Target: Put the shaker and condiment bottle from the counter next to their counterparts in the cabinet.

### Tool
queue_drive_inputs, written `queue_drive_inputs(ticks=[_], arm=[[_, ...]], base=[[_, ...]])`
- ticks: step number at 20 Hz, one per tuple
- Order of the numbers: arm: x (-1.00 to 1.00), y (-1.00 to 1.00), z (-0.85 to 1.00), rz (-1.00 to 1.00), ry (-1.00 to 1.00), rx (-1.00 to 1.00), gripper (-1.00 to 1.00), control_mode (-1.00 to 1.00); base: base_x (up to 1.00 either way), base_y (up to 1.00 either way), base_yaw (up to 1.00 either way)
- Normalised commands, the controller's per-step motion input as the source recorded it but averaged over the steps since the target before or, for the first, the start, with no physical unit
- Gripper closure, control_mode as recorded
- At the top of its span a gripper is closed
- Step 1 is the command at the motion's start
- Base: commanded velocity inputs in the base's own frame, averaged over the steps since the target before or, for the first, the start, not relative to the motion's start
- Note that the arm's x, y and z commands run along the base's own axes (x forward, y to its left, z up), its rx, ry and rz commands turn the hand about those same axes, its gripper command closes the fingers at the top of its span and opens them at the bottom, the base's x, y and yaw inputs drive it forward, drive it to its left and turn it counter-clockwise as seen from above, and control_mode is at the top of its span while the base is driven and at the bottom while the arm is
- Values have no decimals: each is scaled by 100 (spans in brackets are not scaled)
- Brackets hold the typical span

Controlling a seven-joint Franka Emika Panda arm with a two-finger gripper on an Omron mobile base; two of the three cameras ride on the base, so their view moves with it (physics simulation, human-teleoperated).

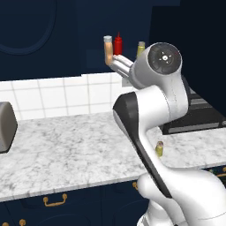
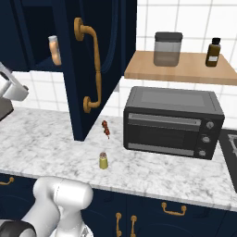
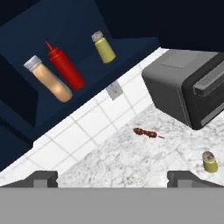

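Observation:
The condiment bottle [image 3: 48, 79] [image 1: 108, 49] [image 2: 55, 50], orange-tan with a pale cap, stands on the shelf of the navy cabinet [image 3: 94, 24]. Right beside it is the slim red squeeze bottle [image 3: 65, 65] [image 1: 118, 44], and a bright yellow grey-capped shaker [image 3: 104, 47] [image 1: 141, 47] stands further along. My gripper [image 3: 114, 178] is open with nothing between its fingers, drawn back from the shelf. In the left base view the hand reaches up to just below the bottles. The small olive-yellow shaker [image 3: 210, 162] [image 1: 159, 148] [image 2: 103, 160] stands on the marbled counter [image 2: 55, 139].
A dark toaster oven [image 2: 173, 122] [image 3: 188, 85] sits on the counter to the right. A small red-brown item [image 3: 146, 132] [image 2: 107, 128] lies near the open cabinet door [image 2: 92, 69]. A wooden shelf [image 2: 185, 69] holds a jar and a brown bottle. A grey toaster [image 1: 6, 126] stands far left.

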Motion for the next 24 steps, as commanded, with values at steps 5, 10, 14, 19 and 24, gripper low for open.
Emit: queue_drive_inputs(ticks=[5, 10, 14, 19, 24], arm=[[-49, -28, -50, -11, -1, 1, -100, -100], [-22, -32, -62, -2, -1, 0, -100, -100], [-10, -18, -68, -1, 0, 0, -100, -100], [-4, -8, -60, -4, 0, 0, -100, -100], [-4, -7, -35, -10, 0, 0, -100, -100]], base=[[0, 0, 0], [0, 0, 0], [0, 0, 0], [0, 0, 0], [0, 0, 0]])
